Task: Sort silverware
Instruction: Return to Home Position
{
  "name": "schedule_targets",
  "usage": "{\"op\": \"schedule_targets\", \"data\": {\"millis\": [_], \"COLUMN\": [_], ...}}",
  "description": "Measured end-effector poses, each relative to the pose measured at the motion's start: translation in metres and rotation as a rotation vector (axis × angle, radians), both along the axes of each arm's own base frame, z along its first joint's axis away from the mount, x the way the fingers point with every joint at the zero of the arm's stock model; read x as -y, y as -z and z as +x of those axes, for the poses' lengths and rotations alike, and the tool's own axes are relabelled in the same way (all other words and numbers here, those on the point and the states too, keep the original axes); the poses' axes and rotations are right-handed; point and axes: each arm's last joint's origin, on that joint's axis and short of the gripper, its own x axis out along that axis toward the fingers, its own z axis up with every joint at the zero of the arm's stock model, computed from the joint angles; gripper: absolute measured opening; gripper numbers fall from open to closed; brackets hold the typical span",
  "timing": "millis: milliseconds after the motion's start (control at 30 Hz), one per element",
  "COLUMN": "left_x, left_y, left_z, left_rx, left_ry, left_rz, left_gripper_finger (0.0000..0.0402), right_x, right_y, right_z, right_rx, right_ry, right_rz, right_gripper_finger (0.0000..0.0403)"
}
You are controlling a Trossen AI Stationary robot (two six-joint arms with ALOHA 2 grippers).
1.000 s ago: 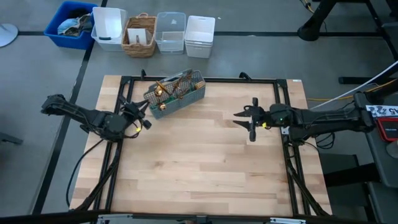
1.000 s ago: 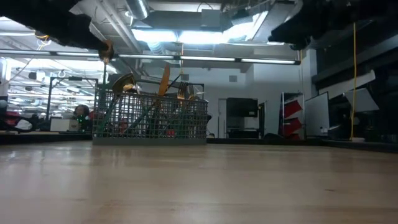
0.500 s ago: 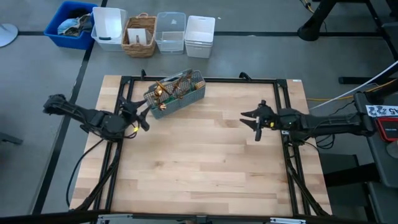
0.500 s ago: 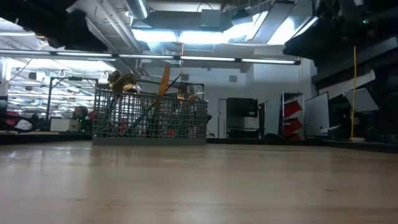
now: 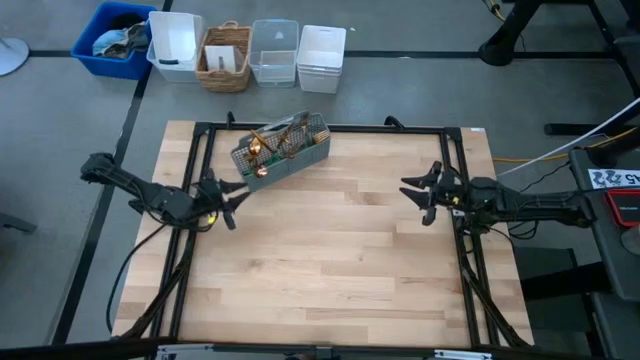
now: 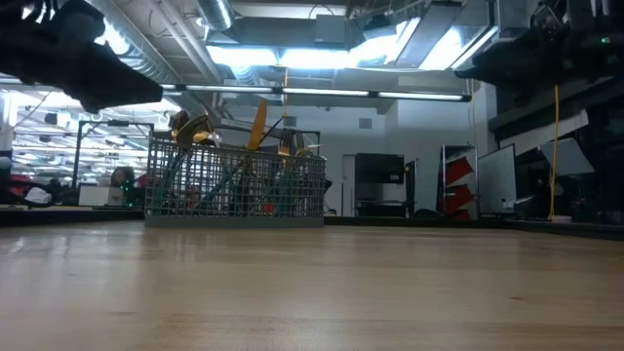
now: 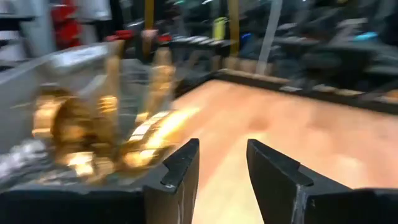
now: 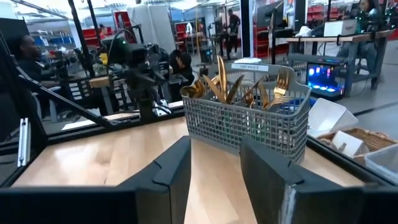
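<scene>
silverware (image 5: pixel 268 143) all sits in the grey mesh caddy (image 5: pixel 304 157), at approx 11 o'clock on the wood table (image 5: pixel 330 270), near the far edge. caddy lies skewed to the table edge, not square w/ it. low view: gold heads stick up over the caddy rim, leaning diff ways, teal handles showing thru the mesh.

left gripper (image 5: pixel 232 205) hangs over the table's 9 o'clock side, approx 7 o'clock of the caddy, close but apart from it. its fingers (image 7: pixel 180 171) are spread w/ bare table showing btwn them, nothing held. gold heads are blurred in the left wrist view.

right gripper (image 5: pixel 418 198) is over the 3 o'clock side, well apart from the caddy, pointing in toward table centre. its fingers (image 8: pixel 174 168) are parted too, nothing btwn them. right wrist view looks straight across at the caddy.

row of bins (image 5: pixel 225 50) on the floor past the table's 12 o'clock edge.
</scene>
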Motion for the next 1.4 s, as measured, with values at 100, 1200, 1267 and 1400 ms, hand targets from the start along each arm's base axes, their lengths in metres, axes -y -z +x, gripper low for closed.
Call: {"op": "schedule_targets", "data": {"millis": [100,1200,1267,1400], "left_x": [0.004,-0.021,-0.022,-0.023], "left_y": [0.009,0.016,0.016,0.016], "left_z": [0.003,-0.012,-0.012,-0.012], "left_rx": [0.047,-0.038,-0.043,-0.025], "left_ry": [0.137,-0.052,-0.069,-0.087], "left_rz": [0.017,0.319,0.320,0.287], "left_gripper_finger": [0.0121,0.0055,0.0053,0.0055], "right_x": [0.000,0.002,0.002,0.002], "right_y": [0.007,0.048,0.048,0.049], "right_z": [-0.003,-0.016,-0.016,-0.016], "right_rx": [0.010,0.036,0.039,0.042], "right_ry": [0.000,0.069,0.067,0.062], "right_rz": [-0.003,-0.016,0.000,0.017], "right_gripper_finger": [0.0138,0.0138,0.0138,0.0138]}}
